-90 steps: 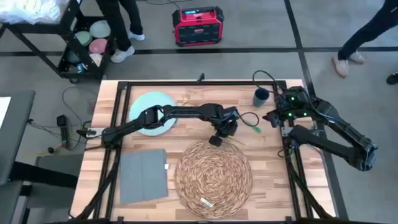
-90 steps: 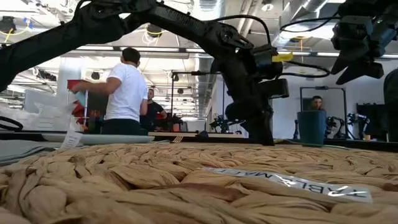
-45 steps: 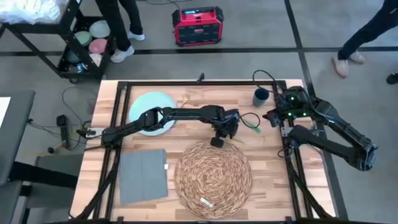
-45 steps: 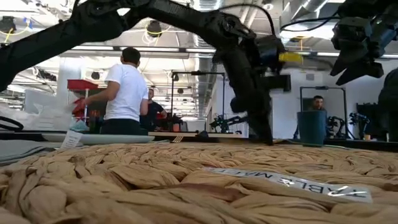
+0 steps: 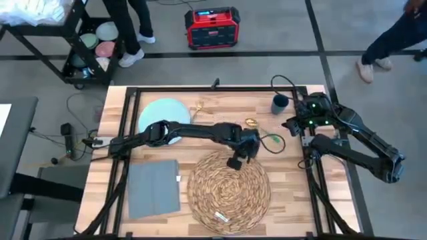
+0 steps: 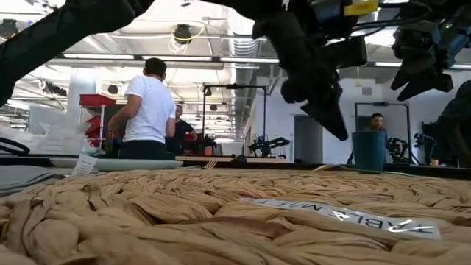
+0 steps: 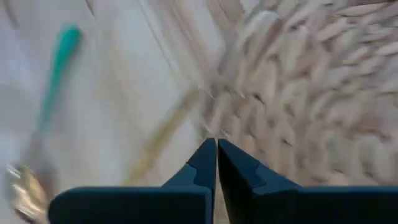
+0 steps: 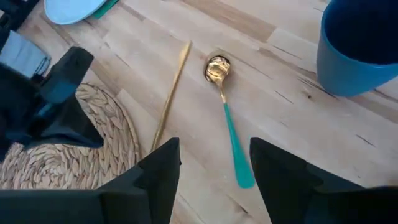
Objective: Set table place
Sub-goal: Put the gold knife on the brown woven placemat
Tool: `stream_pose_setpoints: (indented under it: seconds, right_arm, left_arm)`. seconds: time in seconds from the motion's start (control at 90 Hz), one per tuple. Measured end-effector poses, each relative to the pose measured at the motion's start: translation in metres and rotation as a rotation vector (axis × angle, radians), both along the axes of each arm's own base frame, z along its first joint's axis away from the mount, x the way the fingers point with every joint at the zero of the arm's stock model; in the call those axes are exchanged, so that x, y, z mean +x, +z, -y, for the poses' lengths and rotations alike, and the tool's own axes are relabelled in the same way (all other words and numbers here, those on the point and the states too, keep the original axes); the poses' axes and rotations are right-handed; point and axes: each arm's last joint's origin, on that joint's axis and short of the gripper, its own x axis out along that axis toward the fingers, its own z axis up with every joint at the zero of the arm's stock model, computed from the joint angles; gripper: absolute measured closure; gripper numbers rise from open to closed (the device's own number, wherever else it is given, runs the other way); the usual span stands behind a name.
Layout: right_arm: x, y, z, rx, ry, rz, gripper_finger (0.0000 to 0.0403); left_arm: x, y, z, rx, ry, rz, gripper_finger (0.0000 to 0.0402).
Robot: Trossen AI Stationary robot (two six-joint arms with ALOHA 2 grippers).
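Light wooden planks form the table, bordered by a black rail frame, with a grey floor and a red case beyond the far edge. Placement of items: the round woven placemat lies at the middle of the near half, with a white label strip on its near part; a grey napkin lies just beside it on the left; a pale-blue plate sits toward the far left; a dark blue cup stands at the far right. A teal-handled spoon and a thin gold utensil lie on bare wood between the cup and the placemat, near each other but apart. Left arm: extended across the table from the left, passing over the plate's near edge. The left gripper hangs over the far edge of the placemat, raised clear of the weave in the low view; its fingers are pressed together with nothing between them. Right arm: folded at the far right side. The right gripper is held above the wood near the spoon, fingers spread apart and empty. People stand in the room behind.
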Motion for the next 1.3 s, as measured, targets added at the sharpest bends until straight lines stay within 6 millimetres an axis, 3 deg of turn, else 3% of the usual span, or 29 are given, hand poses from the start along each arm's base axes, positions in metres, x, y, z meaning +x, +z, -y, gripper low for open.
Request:
stream_pose_setpoints:
  seconds: [0.144, 0.3, 0.5, 0.667, 0.811, 1.022, 1.122, 1.3]
  right_arm:
    - [0.000, 0.000, 0.000, 0.004, -0.004, 0.001, 0.0223]
    - [0.000, 0.000, 0.000, 0.017, -0.019, 0.006, 0.0223]
    - [0.006, -0.002, -0.004, 0.142, 0.037, 0.075, 0.0223]
    - [0.023, -0.021, -0.010, 0.218, 0.074, 0.131, 0.0231]
    - [0.044, -0.045, -0.020, 0.253, 0.090, 0.144, 0.0269]
    - [0.068, -0.073, -0.024, 0.251, 0.103, 0.099, 0.0390]
    - [0.079, -0.082, -0.019, 0.261, 0.083, 0.102, 0.0396]
    - [0.097, -0.103, -0.012, 0.308, 0.090, 0.022, 0.0402]
  left_arm:
    - [-0.001, -0.004, -0.020, -0.032, -0.082, 0.007, 0.0393]
    - [-0.002, -0.004, -0.030, -0.126, -0.147, 0.023, 0.0357]
    - [-0.007, -0.006, -0.052, -0.181, 0.045, -0.026, 0.0300]
    - [-0.025, 0.002, -0.069, -0.292, 0.105, -0.150, 0.0310]
    - [-0.047, 0.000, -0.077, -0.373, 0.105, -0.331, 0.0336]
    - [-0.060, 0.009, -0.066, -0.498, 0.055, -0.432, 0.0380]
    - [-0.059, 0.011, -0.053, -0.528, 0.014, -0.436, 0.0398]
    - [-0.064, 0.019, -0.039, -0.617, -0.029, -0.465, 0.0385]
